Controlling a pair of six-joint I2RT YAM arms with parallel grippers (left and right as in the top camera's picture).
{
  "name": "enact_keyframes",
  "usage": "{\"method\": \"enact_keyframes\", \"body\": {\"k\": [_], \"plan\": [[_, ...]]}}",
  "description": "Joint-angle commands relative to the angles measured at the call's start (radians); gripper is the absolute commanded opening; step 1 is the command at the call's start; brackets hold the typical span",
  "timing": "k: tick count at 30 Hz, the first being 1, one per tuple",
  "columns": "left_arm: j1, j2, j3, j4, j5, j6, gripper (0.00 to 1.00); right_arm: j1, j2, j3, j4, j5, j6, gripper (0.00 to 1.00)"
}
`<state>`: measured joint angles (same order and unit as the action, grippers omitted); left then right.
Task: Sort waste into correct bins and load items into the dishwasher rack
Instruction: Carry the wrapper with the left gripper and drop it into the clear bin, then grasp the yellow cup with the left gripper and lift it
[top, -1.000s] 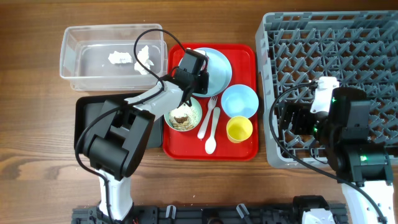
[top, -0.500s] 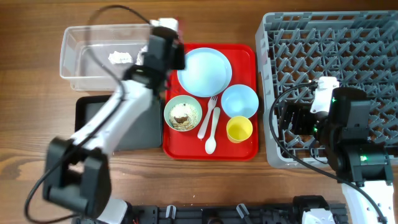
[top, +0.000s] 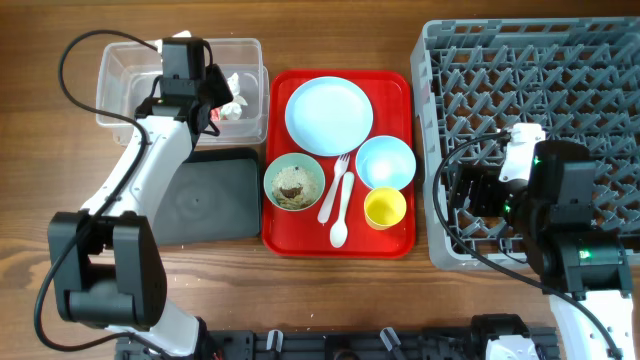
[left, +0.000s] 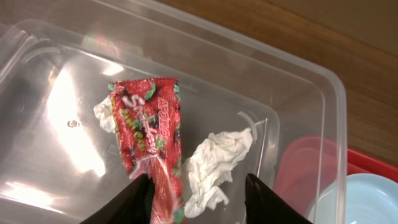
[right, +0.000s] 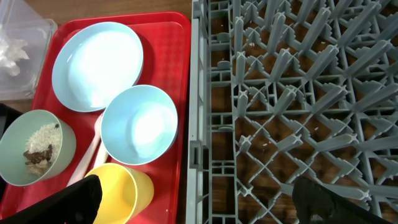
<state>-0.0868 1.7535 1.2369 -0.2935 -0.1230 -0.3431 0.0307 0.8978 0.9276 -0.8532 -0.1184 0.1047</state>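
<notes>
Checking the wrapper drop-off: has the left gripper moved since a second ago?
Yes. The left gripper swung leftward off the red tray and is now over the clear tub.

The only printing in view is on the red snack wrapper (left: 149, 134), in the clear tub (left: 311, 93) just beside the white tissue (left: 214, 165). Bold white brand lettering runs along its length (the crinkled foil and the slant leave the word unreadable). No other text or number is legible.
</notes>
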Motion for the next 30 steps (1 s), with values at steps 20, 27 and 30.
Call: {"method": "enact_keyframes", "body": {"k": [20, 27, 30], "plan": [[-0.583, -0.095, -0.021, -0.368, 0.335, -0.013, 0.71, -0.002, 0.000, 0.023, -0.011, 0.006, 0.011, 1.00], [-0.697, 0.019, -0.021, -0.347, 0.335, -0.028, 0.68, -0.002, 0.000, 0.023, -0.021, 0.006, 0.010, 1.00], [-0.710, 0.060, -0.021, -0.347, 0.335, -0.058, 0.59, -0.002, 0.000, 0.023, -0.023, 0.006, 0.010, 1.00]]}}
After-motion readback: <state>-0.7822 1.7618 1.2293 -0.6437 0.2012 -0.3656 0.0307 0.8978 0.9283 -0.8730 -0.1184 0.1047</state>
